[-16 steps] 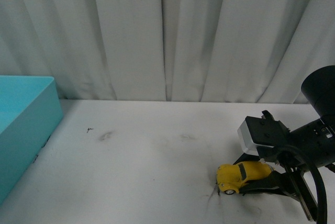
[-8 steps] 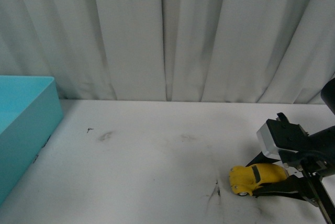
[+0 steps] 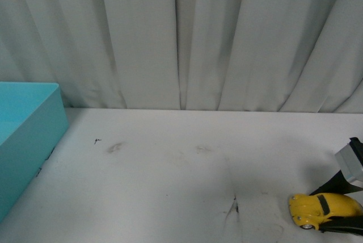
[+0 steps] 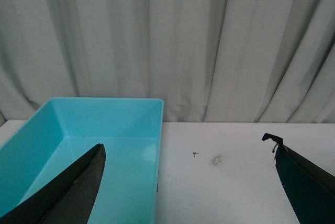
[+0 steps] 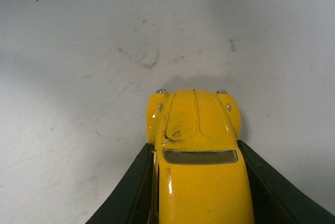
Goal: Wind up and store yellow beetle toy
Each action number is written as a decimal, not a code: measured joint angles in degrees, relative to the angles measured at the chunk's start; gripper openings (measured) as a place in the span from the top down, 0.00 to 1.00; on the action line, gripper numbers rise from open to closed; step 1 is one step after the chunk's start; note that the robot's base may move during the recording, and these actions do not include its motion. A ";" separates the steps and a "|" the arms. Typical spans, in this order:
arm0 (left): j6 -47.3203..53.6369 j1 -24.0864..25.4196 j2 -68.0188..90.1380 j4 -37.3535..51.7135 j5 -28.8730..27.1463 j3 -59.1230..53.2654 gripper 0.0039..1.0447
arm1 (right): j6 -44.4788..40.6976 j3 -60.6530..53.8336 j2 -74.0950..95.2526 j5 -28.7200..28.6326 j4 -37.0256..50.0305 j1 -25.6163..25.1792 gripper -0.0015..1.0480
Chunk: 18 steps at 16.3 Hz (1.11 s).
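Out front, pinning the yellow beetle toy wheels-down on the table at far right, seemingly for winding; left wrist, holding the left gripper spread wide and empty, facing the turquoise bin; right wrist, clamping the right gripper onto both flanks.

The scuffed white table carries a turquoise bin far left and the yellow beetle toy far right.

the right gripper, clamped on the small glossy yellow beetle toy car, has slid the car off to the robot's right. it was just beside the dark scuff mark on the white table, and now it's near the front view's edge, the arm mostly out of sight.
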 joint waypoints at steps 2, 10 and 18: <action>0.00 0.00 -0.02 -0.02 0.00 0.00 0.06 | -0.48 -1.05 -0.42 0.20 0.07 -2.19 0.60; 0.00 0.00 -0.02 0.00 0.00 0.00 0.06 | -0.66 -2.62 -1.92 1.36 -1.03 -6.38 0.58; 0.00 0.00 -0.02 0.00 0.00 0.00 0.06 | -0.37 -2.78 -1.90 2.51 1.01 -5.57 0.06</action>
